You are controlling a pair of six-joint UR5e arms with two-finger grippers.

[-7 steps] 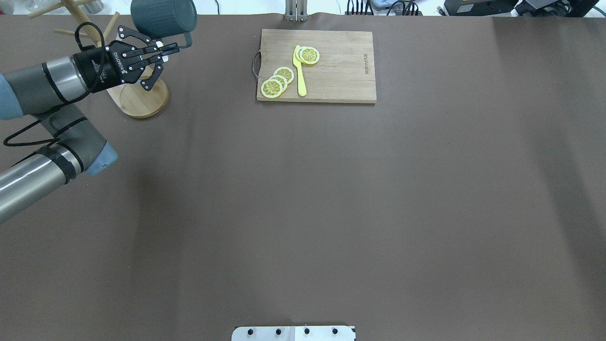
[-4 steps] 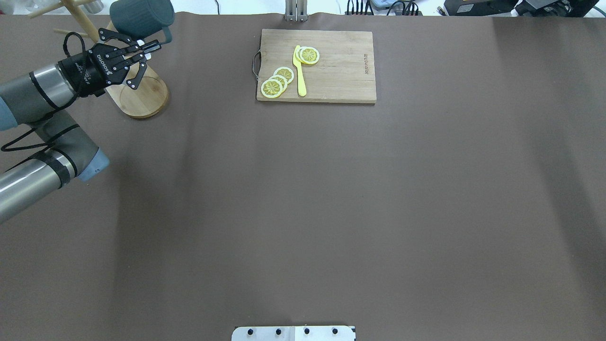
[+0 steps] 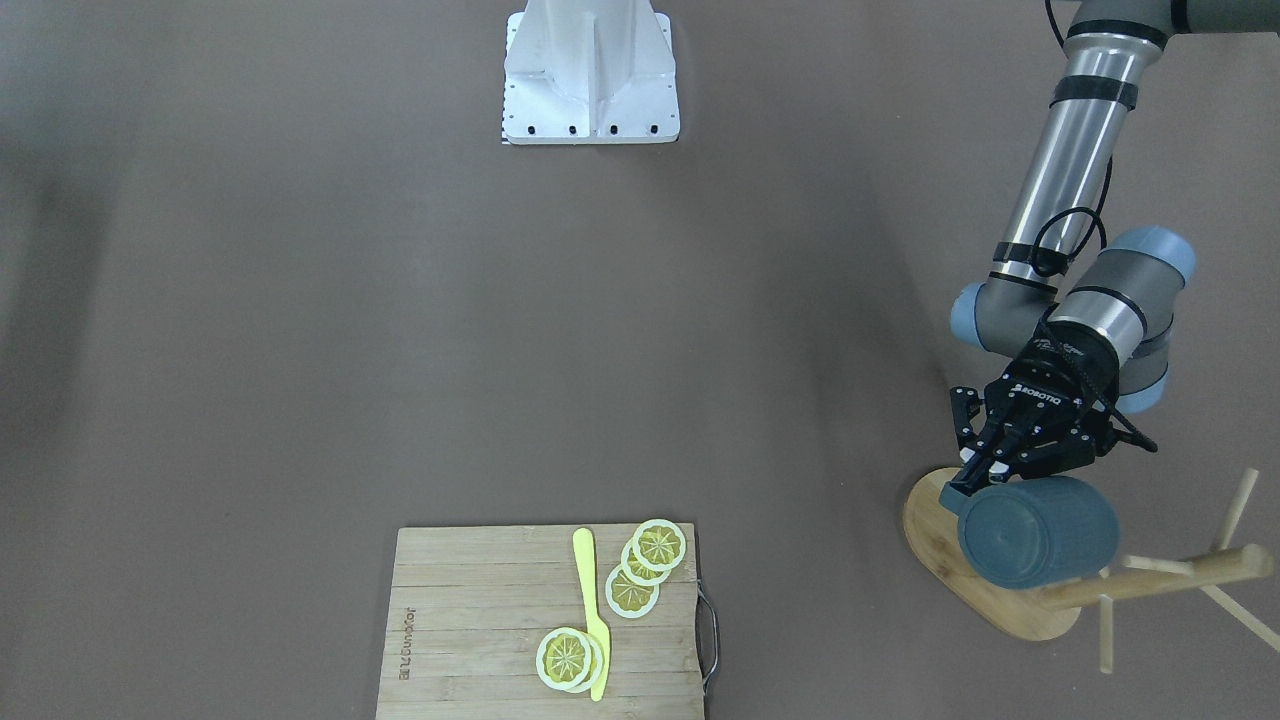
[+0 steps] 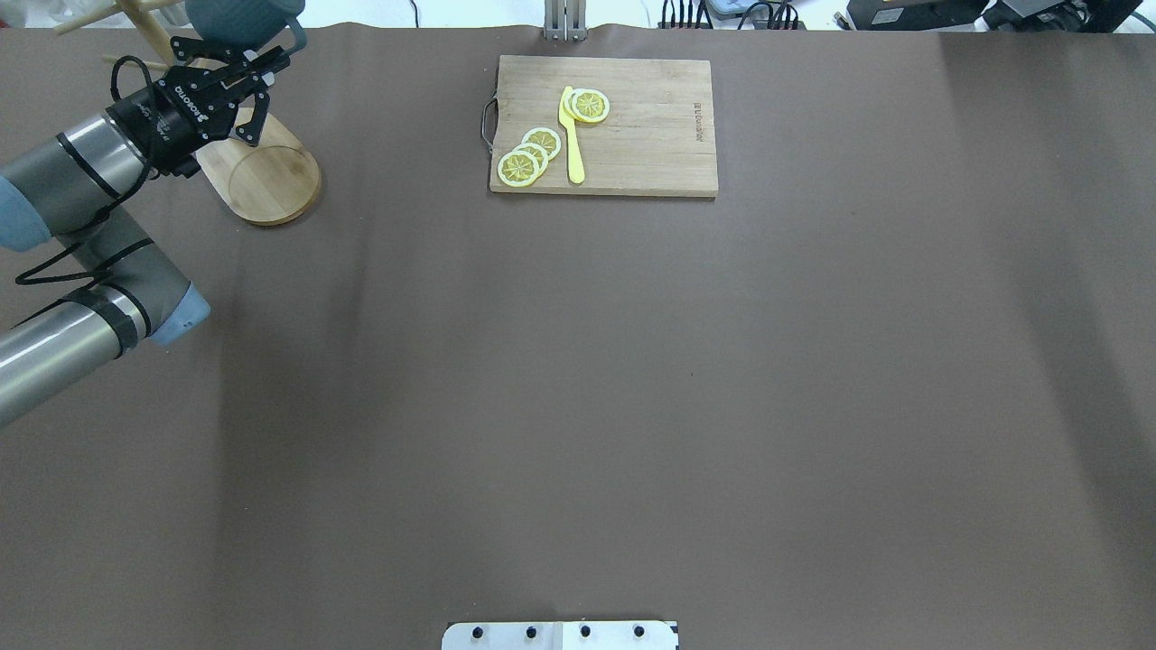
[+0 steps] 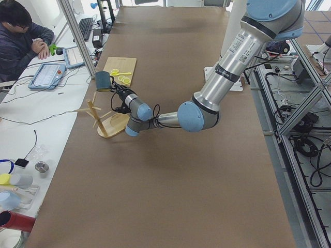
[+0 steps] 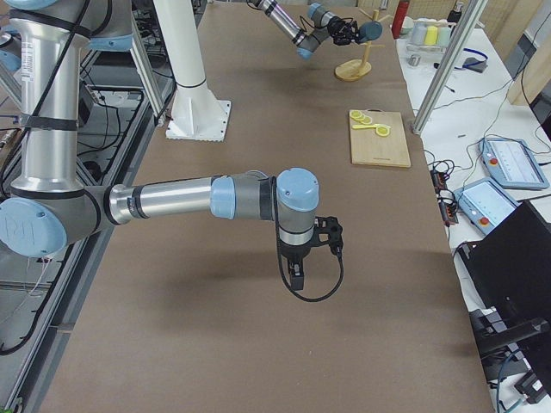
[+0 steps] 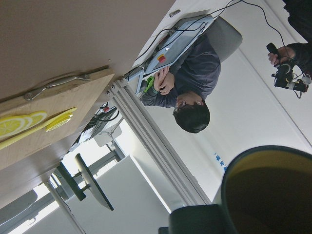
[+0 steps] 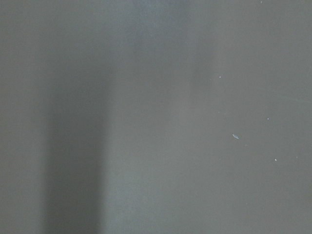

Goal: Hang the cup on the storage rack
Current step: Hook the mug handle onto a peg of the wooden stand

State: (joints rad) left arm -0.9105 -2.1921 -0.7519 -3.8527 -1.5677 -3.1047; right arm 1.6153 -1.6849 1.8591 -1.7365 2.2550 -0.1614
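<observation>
A white metal base plate (image 4: pixel 560 635) sits at the near edge of the brown-covered table (image 4: pixel 578 406), well apart from the storage rack and to its right. The right gripper (image 6: pixel 295 274) hangs well above bare table, also far from the rack. It shows only in the right side view, and its fingers are apart.

The left gripper (image 4: pixel 271 61) reaches in over the oval flat base of the storage rack (image 4: pixel 271 176), a light bamboo mug tree with a central post and thin pegs. Its fingers are clenched on the cup (image 3: pixel 1040 530), a dark blue-grey mug with a mustard-yellow inside, gripping it by its handle. The cup lies on its side in the air above the rack's base, close by the post. Whether it touches a peg cannot be told.

To the right of the rack, well apart along the far edge, lies a rectangular bamboo cutting board (image 4: pixel 650 135) carrying lemon slices (image 4: pixel 519 167) and a yellow plastic knife (image 4: pixel 574 144).
</observation>
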